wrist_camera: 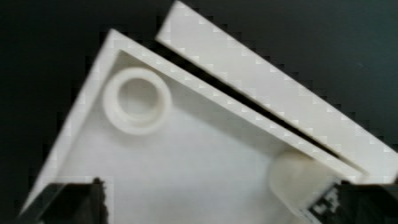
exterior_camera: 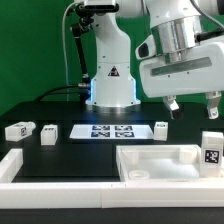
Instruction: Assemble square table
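Square table top [exterior_camera: 160, 158]: lies flat on the dark desk [exterior_camera: 70, 150] at about five o'clock in the exterior view, raised rim upward, near edge close along the white wall piece [exterior_camera: 60, 188] bordering the desk from nine o'clock round to six. Fills most of the wrist view as a pale corner, with a round corner hole [wrist_camera: 137, 97] just inside the rim and part of a second hole nearer the dark fingers [wrist_camera: 75, 205]; flanked there by a white strip [wrist_camera: 249, 70] just beside one rim edge, a thin dark gap between the two. Hand [exterior_camera: 192, 104]: hangs at two o'clock in the exterior view, above the top and apart from it, released, jaws spread wide with nothing between them; same wide spread in the wrist view [wrist_camera: 214, 205], touching nothing. First leg [exterior_camera: 18, 130] and second leg [exterior_camera: 49, 133]: on their sides at nine o'clock, near each other, well apart from the top. Marker board [exterior_camera: 112, 130]: flat at the centre of the desk. Third leg [exterior_camera: 160, 127]: on its side just beside the board's three o'clock end. Fourth leg [exterior_camera: 211, 148]: upright at four o'clock, tag facing the camera, at the top's near right corner; cannot tell whether standing on the top or just beside it. Robot base [exterior_camera: 110, 70]: at twelve o'clock, behind the board
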Robot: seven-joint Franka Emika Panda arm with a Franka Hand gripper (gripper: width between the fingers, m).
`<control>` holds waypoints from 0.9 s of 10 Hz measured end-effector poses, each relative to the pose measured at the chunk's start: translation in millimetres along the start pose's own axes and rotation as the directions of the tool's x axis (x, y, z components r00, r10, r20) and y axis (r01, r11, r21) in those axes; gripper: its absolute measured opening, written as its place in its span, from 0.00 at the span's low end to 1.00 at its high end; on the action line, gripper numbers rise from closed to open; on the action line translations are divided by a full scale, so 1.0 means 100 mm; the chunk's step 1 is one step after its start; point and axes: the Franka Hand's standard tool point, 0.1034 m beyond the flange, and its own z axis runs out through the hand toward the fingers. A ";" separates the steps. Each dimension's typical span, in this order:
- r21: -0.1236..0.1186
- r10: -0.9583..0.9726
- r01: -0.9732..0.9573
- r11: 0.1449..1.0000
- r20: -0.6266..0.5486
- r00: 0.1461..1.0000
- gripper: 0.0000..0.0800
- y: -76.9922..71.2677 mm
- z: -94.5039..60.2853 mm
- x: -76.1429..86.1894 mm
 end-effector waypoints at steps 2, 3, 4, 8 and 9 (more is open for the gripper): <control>-0.005 -0.130 0.130 0.992 -0.005 0.992 0.81 0.01 -0.01 0.03; -0.011 -0.218 0.218 0.976 -0.007 0.976 0.81 0.01 0.00 0.04; -0.011 -0.246 0.246 0.969 -0.006 0.969 0.81 0.01 0.00 0.04; -0.092 -0.539 0.557 0.825 0.165 0.826 0.81 0.53 0.08 -0.10; -0.108 -0.603 0.626 0.772 0.189 0.775 0.81 0.62 0.13 -0.17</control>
